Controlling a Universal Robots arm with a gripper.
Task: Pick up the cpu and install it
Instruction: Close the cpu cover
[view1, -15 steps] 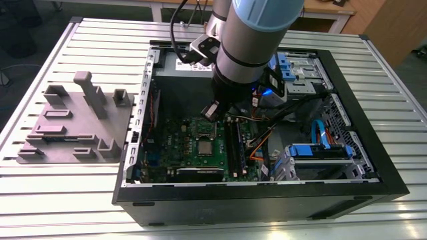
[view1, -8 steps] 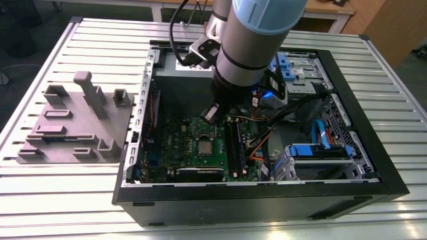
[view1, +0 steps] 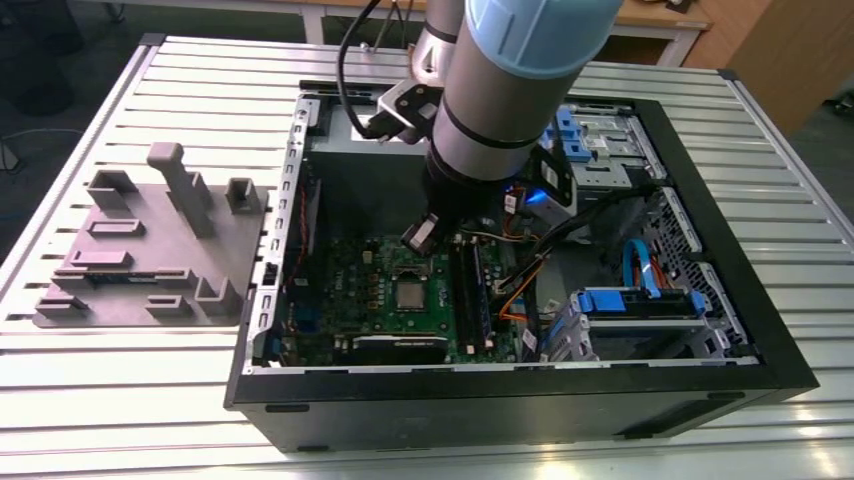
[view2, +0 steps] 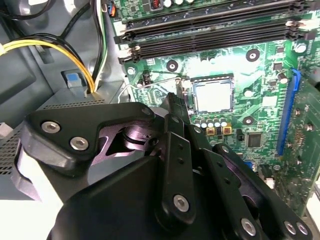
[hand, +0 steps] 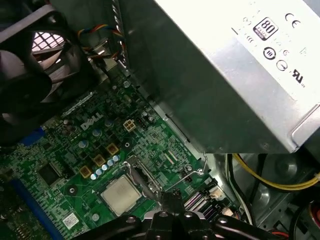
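The cpu (view1: 408, 293) is seated flat in its socket on the green motherboard (view1: 350, 285), its dull silver-grey top facing up; it is seen in both wrist views as a square plate (view2: 212, 96) (hand: 121, 194) beside the socket's raised metal bracket. A thin wire retention lever (hand: 187, 176) is seen beside the socket in the first wrist view, angled away from the bracket. Black memory slots (view2: 210, 31) run along the board on one side of the socket, and a blue expansion slot (view2: 288, 112) lies on another side. The gripper (view2: 172, 102) is positioned just beside the socket, above the board, with its black finger linkages drawn close together so that the fingertips nearly meet; nothing is held between them, and the cpu is not touched. In the exterior view the arm (view1: 507, 100) descends into the open computer case (view1: 534, 400), which lies on its side on a slatted metal table (view1: 134, 400). A large grey power supply (hand: 225, 75) is mounted near the board, with yellow and black cables (view2: 55, 47) routed beside it. A grey fixture tray (view1: 147, 250) rests on the table at the exterior view's left, well apart from the case.
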